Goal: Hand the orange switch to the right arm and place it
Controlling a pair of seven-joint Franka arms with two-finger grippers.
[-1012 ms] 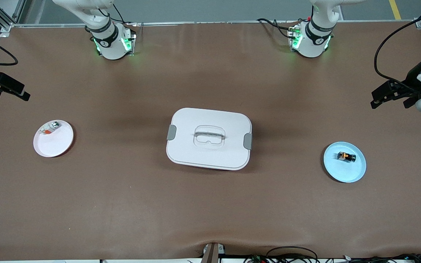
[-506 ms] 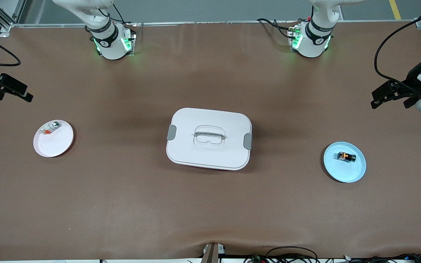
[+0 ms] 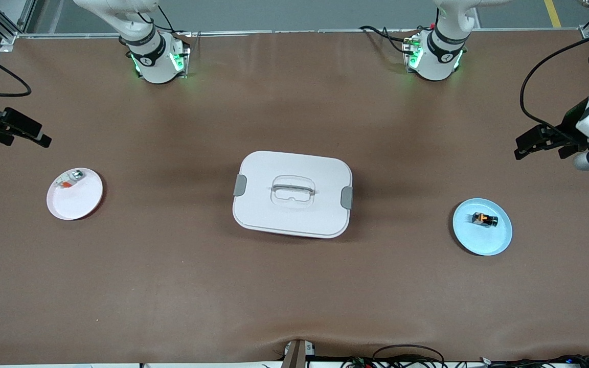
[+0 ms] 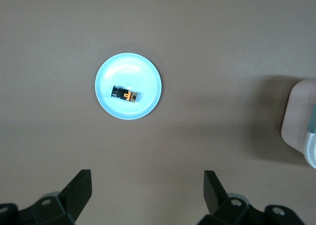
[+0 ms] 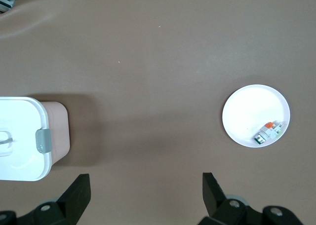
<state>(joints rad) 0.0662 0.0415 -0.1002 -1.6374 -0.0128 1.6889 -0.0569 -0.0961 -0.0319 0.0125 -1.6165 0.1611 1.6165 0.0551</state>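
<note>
**Orange switch lying on blue plate, both grippers spread and empty**

Front view: the left gripper [image 3: 524,145] is hovering over bare brown table [image 3: 294,286], fingers apart, holding nothing. The boxy black orange switch [image 3: 483,219] is lying on a round, glossy blue plate [image 3: 494,243], well apart from those jaws. The right gripper [image 3: 28,134] is hanging open near a white plate [image 3: 77,204].

Left wrist view: switch on plate, ahead of the wide jaws.

Right wrist view: a smooth, rounded white lidded box [image 5: 22,136] is sitting ahead of the parted fingers.
</note>
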